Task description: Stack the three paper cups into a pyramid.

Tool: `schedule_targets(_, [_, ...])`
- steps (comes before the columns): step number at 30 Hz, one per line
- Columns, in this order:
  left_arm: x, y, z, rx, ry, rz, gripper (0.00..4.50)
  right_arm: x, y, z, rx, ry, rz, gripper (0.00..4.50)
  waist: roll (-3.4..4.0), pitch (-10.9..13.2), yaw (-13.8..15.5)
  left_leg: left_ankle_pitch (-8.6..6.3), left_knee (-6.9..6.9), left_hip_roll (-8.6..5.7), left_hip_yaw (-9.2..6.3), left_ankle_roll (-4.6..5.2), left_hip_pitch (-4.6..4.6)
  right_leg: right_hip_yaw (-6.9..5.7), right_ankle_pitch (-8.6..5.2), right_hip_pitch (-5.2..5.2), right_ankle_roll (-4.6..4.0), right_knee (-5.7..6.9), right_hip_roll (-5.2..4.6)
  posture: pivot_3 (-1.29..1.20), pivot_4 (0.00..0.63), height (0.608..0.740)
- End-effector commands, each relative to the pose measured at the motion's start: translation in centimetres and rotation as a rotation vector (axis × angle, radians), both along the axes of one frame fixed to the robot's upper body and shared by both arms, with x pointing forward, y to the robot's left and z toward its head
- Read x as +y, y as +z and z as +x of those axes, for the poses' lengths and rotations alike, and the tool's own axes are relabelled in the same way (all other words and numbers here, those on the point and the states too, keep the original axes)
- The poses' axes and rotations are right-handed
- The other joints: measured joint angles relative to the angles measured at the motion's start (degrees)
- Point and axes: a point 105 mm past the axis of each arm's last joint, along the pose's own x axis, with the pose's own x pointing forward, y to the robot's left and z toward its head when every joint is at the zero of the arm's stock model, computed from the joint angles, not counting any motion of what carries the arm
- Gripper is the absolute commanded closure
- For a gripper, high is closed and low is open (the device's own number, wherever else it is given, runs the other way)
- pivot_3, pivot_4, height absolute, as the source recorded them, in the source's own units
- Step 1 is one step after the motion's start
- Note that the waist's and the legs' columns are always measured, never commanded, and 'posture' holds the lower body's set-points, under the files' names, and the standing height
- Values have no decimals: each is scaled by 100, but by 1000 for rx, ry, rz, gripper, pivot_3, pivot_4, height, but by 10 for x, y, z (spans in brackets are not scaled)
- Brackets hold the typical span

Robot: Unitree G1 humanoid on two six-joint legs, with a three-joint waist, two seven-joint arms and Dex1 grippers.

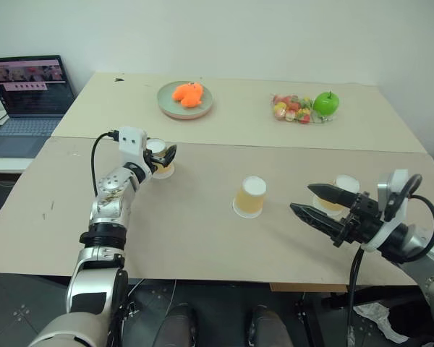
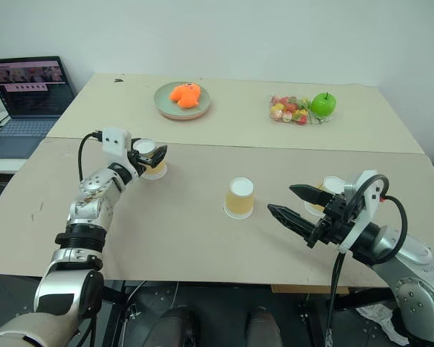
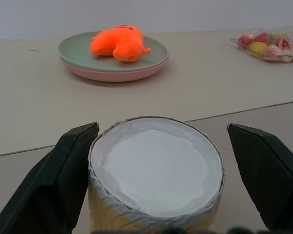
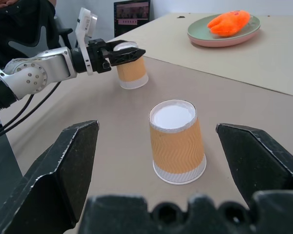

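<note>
Left gripper [image 1: 161, 157], fingers apart, straddles left cup [image 1: 159, 160] at frame left-centre, unclamped. Right gripper [image 1: 315, 202], fingers apart, lower right, before right cup [image 1: 345, 189]. Middle cup [image 1: 251, 196] free.

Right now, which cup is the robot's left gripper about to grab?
Find the green plate with the orange toy. Just nearer the robot stands an upside-down paper cup. Unlike the other two cups, it sits between the left gripper's open black fingers.
</note>
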Motion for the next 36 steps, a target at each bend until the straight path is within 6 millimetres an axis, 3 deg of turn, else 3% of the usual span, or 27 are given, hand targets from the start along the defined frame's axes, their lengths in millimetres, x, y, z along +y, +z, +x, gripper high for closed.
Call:
schedule_targets(1, [-1,10,2,-49,2,3,805,2,9,-3,-43,4,-18,0,0,0,-1,0,0,0,0,0,0,0,0,0,0,0,0,0,150,673])
schedule_targets(4, [-2,10,3,-44,-2,7,1845,1,9,-3,-45,1,-19,0,0,0,2,0,0,0,0,0,0,0,0,1,0,0,0,0,150,673])
schedule_targets(8, [-9,17,4,-69,-35,24,1857,1,10,-2,-47,-5,-24,0,0,0,1,0,0,0,0,0,0,0,0,0,0,1,0,0,150,673])
schedule_targets(12, [-33,36,-1,-119,-180,54,1857,0,10,-3,-48,-6,-27,0,-1,1,8,0,0,-1,0,0,-3,-1,0,-1,0,0,0,0,150,673])
schedule_targets(16, [-76,40,-41,-109,-589,123,1857,-1,12,-2,-50,-8,-32,0,-1,1,8,1,1,-1,1,-2,-10,-1,0,-6,0,-1,0,0,150,673])
schedule_targets(19, [-88,30,-73,-47,-824,164,1857,-2,12,-3,-50,-10,-32,0,1,0,-30,12,0,4,3,-20,-13,0,-1,-11,0,0,0,0,150,673])
schedule_targets(21, [-89,22,-81,5,-891,188,1857,-1,12,-4,-47,-8,-32,0,2,0,-42,18,0,18,6,-31,-12,3,-2,-14,0,2,2,0,150,673])
schedule_targets(27, [-99,11,-71,46,-882,177,1857,-2,11,-6,-42,-16,-33,0,2,1,21,-2,1,20,2,3,-3,2,-1,-1,-1,2,4,0,150,673])
schedule_targets(36, [-118,10,-55,41,-862,102,1857,-4,12,-8,-47,-29,-37,0,1,2,26,-4,1,-2,0,7,-7,3,-2,0,4,-6,3,0,150,673])
